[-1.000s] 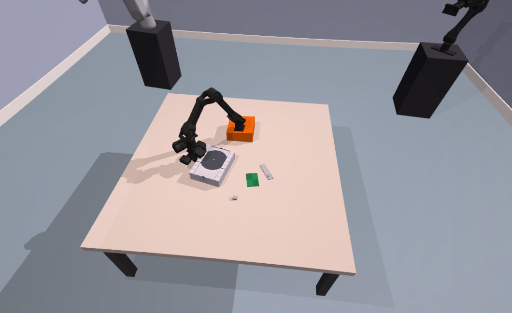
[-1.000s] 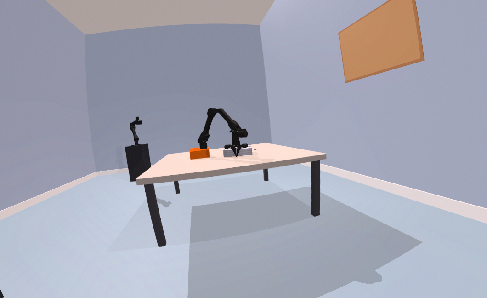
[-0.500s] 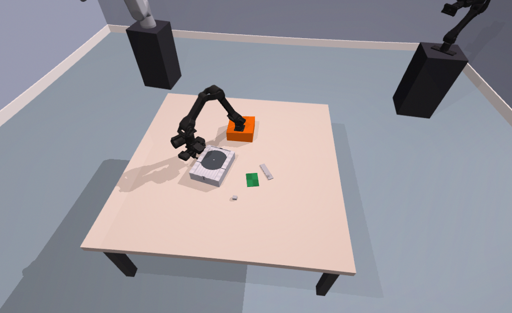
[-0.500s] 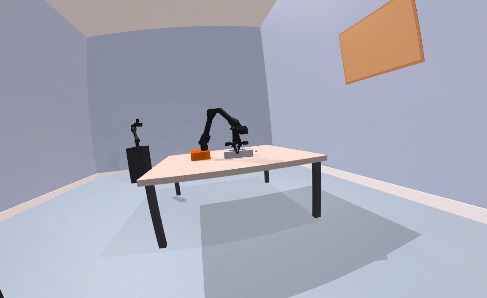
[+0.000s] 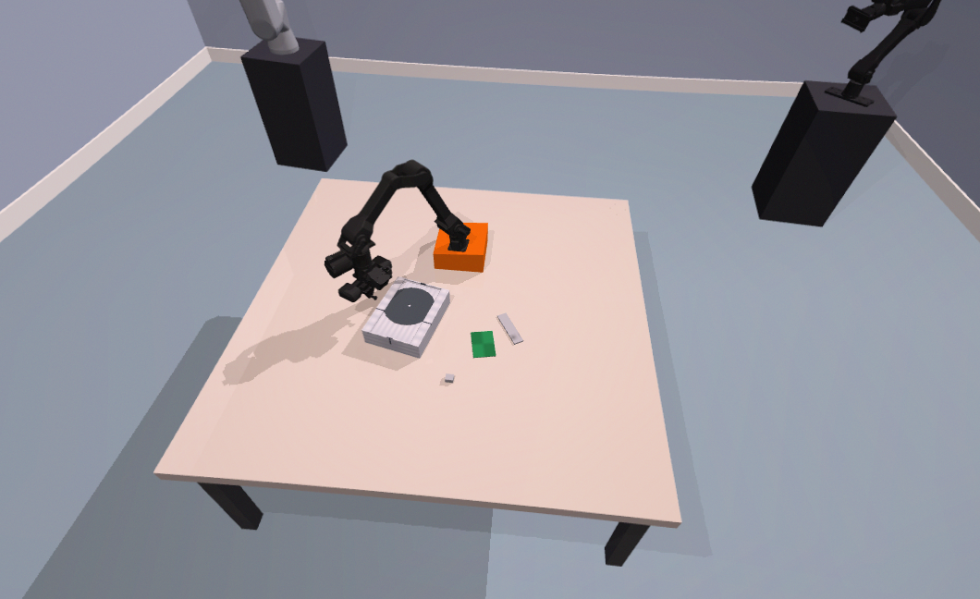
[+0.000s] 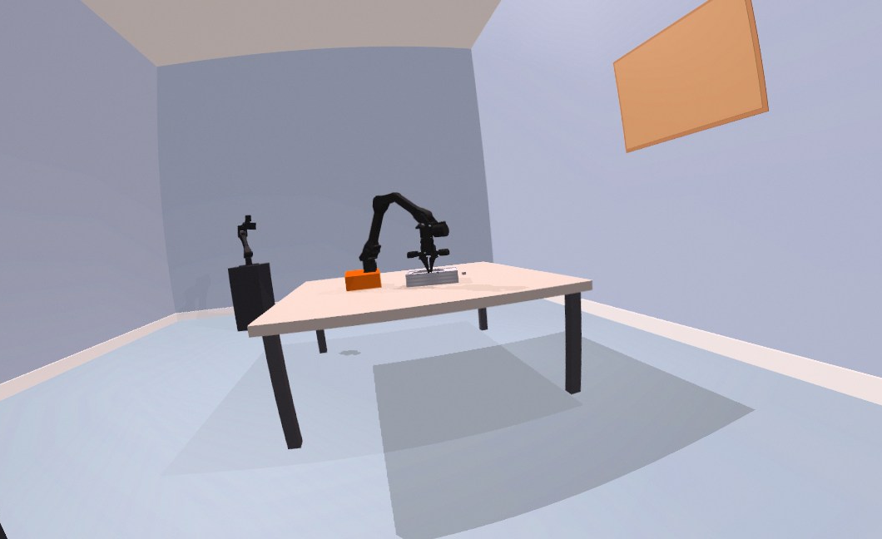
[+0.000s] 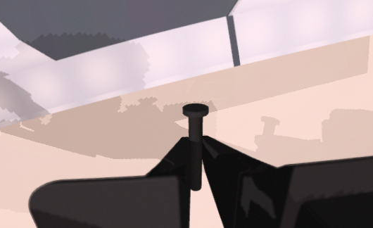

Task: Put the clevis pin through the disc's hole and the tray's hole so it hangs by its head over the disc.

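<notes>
My gripper [image 5: 373,298] [image 6: 430,270] [image 7: 196,141] is shut on the dark clevis pin [image 7: 195,127]. The pin is held between the closed fingertips, with its round head pointing up the wrist view toward the tray and its shank end showing between the fingers. In the top and exterior views the pin is too small to make out. The fingertips are above the table beside the rimmed steel tray [image 5: 391,345] [image 6: 430,279] [image 7: 188,53]. The wide dark grey disc [image 5: 404,296] [image 7: 124,17] lies flat in the tray, its small centre hole showing as a light dot in the top view.
The arm stands on an orange block [image 5: 459,261] [image 6: 362,281] behind the tray. A green checkered square [image 5: 483,344], a flat grey bar [image 5: 508,328] and a small grey block [image 5: 449,378] [image 6: 463,273] lie on the table. Other arms stand on black pedestals [image 5: 296,111] [image 5: 821,164] beyond it.
</notes>
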